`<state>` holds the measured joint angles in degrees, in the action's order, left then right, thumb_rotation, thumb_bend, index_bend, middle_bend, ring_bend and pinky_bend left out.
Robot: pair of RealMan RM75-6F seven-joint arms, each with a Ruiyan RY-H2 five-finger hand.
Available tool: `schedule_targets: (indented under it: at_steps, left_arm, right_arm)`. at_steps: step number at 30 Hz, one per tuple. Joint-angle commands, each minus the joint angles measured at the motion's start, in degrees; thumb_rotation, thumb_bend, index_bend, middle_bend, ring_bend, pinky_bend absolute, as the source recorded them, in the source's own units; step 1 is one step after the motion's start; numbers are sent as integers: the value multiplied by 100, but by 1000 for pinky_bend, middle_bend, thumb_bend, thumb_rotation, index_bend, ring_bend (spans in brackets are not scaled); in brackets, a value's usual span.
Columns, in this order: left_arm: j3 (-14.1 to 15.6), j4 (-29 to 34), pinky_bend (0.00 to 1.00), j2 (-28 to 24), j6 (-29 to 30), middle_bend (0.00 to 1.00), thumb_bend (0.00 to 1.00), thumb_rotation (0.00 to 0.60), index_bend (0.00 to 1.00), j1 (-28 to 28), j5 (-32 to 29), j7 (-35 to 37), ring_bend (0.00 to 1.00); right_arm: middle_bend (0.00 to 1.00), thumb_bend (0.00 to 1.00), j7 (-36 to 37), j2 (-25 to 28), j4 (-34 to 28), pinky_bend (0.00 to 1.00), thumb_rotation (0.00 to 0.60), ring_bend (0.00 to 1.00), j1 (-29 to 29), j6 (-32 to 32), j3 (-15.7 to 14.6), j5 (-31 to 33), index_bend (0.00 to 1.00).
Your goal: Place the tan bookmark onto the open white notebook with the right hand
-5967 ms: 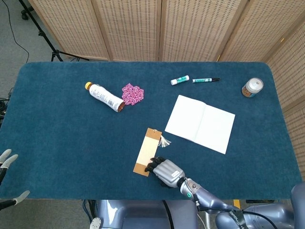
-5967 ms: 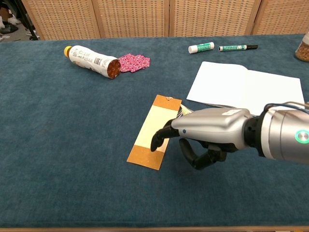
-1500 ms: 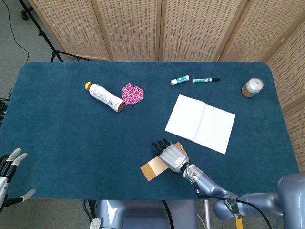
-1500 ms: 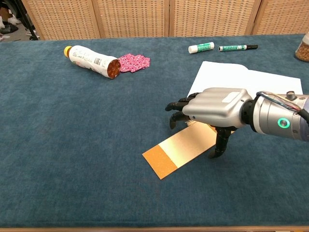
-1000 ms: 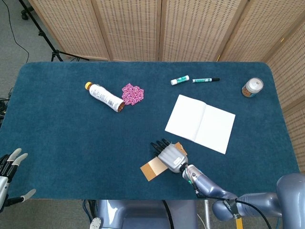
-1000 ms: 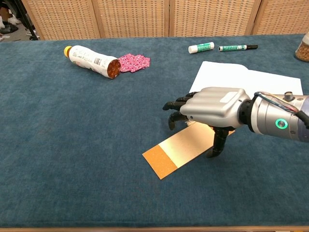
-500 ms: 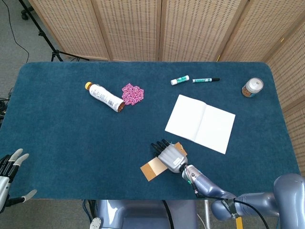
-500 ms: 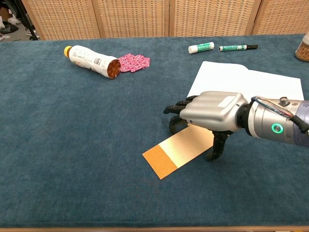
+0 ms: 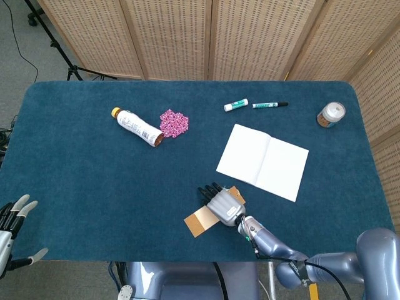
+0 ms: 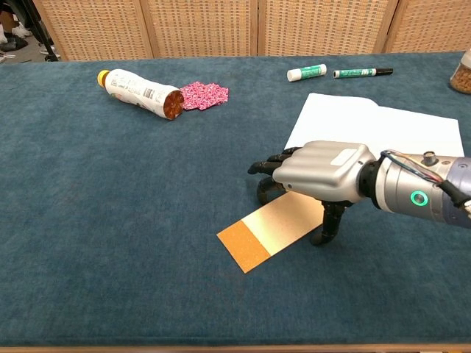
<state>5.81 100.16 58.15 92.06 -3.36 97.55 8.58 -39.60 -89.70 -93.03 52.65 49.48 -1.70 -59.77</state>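
The tan bookmark (image 9: 199, 220) (image 10: 266, 229) lies flat and slanted on the blue table, its darker end toward me. My right hand (image 9: 220, 204) (image 10: 318, 172) hovers low over its far end. The fingers (image 10: 266, 176) curl down past the far edge and the thumb (image 10: 324, 226) reaches the cloth at the near edge, so they straddle the card without lifting it. The open white notebook (image 9: 262, 161) (image 10: 375, 123) lies just behind and to the right of the hand. My left hand (image 9: 11, 220) hangs off the table's near left corner with fingers spread, holding nothing.
A toppled bottle (image 9: 139, 127) (image 10: 138, 91) and a pink crocheted piece (image 9: 174, 122) (image 10: 204, 94) lie at the back left. A glue stick (image 9: 236, 105) (image 10: 307, 72) and marker (image 9: 270, 105) (image 10: 363, 72) lie behind the notebook. A jar (image 9: 330, 114) stands far right.
Since six seconds ago the bookmark has been turned and slid toward the notebook. Over the last second my right hand has stayed low over its far end.
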Motion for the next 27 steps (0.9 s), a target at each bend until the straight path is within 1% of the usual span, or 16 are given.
schedule_targets:
  at_steps: [1, 9, 15, 19, 23, 27]
  left_arm:
    - [2, 7, 0, 1, -6, 0, 0, 600, 0, 1, -2, -11, 0]
    - [3, 10, 0, 3, -5, 0, 0, 600, 0, 1, -5, -14, 0]
    - [0, 10, 0, -3, -11, 0, 0, 600, 0, 5, -14, -4, 0]
    - [-8, 5, 0, -9, -14, 0, 0, 600, 0, 8, -35, 9, 0]
    - [-17, 7, 0, -1, -30, 0, 0, 600, 0, 16, -53, -8, 0]
    - [-19, 27, 0, 23, -91, 0, 0, 600, 0, 34, -81, -95, 0]
  right_arm:
    - [0, 343, 192, -22, 53, 71, 600, 0, -70, 44, 1, -211, 419]
    - [0, 363, 451, -78, 195, 71, 600, 0, -159, 55, 13, -505, 442]
    - [0, 378, 507, -22, 141, 71, 600, 0, -178, 78, 82, -589, 442]
    - [0, 388, 477, 308, -177, 71, 600, 0, -130, 161, 232, -723, 442]
    - [0, 388, 377, 686, -452, 71, 600, 0, -46, 181, 404, -721, 442]
    - [0, 389, 125, 1174, -591, 71, 600, 0, 168, 138, 739, -490, 442]
